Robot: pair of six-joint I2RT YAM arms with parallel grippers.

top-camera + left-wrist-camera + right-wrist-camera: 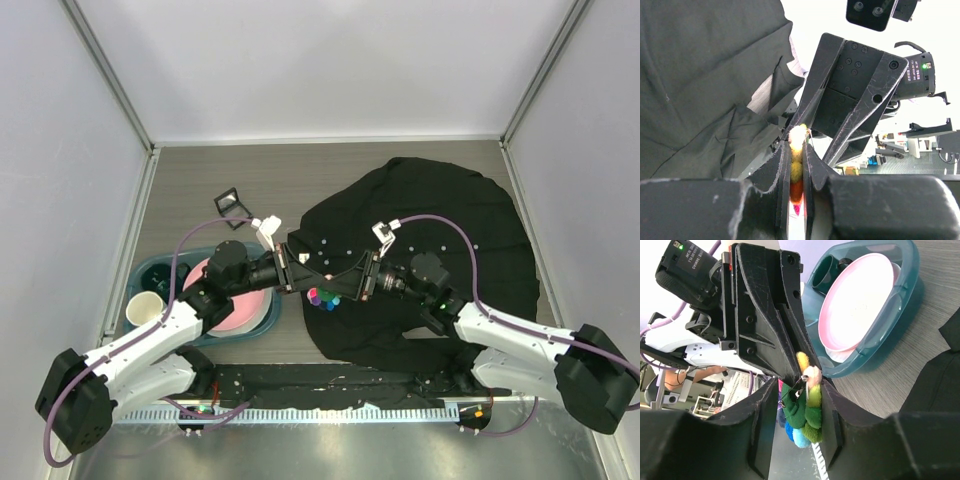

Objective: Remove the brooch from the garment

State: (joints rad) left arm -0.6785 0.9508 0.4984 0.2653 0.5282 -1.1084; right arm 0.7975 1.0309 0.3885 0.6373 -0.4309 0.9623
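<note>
1. The left claw (796,144) is clamped tight on the brooch (322,297), pinching its yellow and red petals
2. The right claw (796,386) meets it tip to tip, jaws partly apart around the green and blue petals, with a gap on one side
3. The brooch sits over the garment (440,210) at its edge
4. The garment lies crumpled on the grey wood-grain tabletop (300,180); just beside the garment, a teal tub (150,268) holds a pink plate (238,305); white walls all round
</note>
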